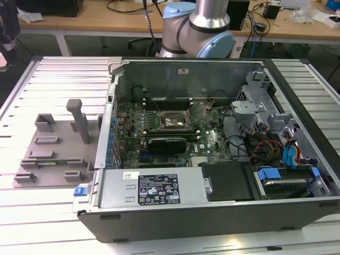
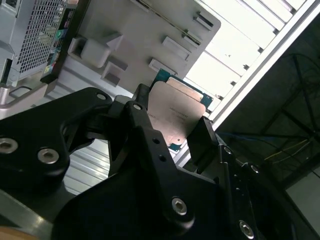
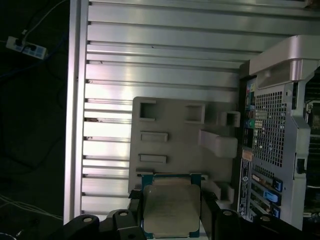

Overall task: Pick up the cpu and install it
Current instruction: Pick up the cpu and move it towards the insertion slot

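Note:
In both wrist views the cpu [image 2: 177, 112] [image 3: 171, 210], a flat silvery square on a green-edged board, sits between my black fingers. The gripper [image 2: 172, 117] [image 3: 171, 216] is shut on it, one finger [image 2: 141, 100] against one edge and the other against the opposite edge. The chip hangs high above the table. In the exterior view the arm [image 1: 197, 29] rises behind the open computer case [image 1: 159, 186]. The motherboard's black socket frame [image 1: 170, 121] lies inside with its metal cover [image 1: 197, 110] tilted up.
The grey tray [image 1: 53, 154] with its upright blocks lies on the ribbed metal table [image 1: 53, 79], at the exterior view's left of the case. Inside the case are a drive cage [image 1: 255, 101], cables [image 1: 260, 146] and a silver power supply [image 1: 228, 180]. The table edge [image 3: 75, 100] runs beside the tray.

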Tool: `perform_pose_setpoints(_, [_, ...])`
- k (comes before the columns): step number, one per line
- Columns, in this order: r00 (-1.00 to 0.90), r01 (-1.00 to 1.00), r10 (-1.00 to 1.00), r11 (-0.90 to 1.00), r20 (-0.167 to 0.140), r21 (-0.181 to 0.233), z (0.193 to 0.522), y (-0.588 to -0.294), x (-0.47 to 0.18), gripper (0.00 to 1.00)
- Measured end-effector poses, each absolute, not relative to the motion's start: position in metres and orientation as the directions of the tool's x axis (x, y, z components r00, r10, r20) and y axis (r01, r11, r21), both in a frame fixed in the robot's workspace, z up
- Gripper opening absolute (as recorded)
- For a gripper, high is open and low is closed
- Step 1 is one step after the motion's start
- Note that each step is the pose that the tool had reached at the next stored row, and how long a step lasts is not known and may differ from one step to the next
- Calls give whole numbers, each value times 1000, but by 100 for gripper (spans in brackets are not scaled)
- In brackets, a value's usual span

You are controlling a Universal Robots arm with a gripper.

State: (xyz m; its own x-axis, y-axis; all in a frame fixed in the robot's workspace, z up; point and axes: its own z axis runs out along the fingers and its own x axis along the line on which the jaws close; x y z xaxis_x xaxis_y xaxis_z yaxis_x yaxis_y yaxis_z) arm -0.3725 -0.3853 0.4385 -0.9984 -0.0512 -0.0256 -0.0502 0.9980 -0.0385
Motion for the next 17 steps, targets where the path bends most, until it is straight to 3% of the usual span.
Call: perform_pose_setpoints(17, [-998, -50, -51, 998, -25, -39, 433, -385, -340, 55])
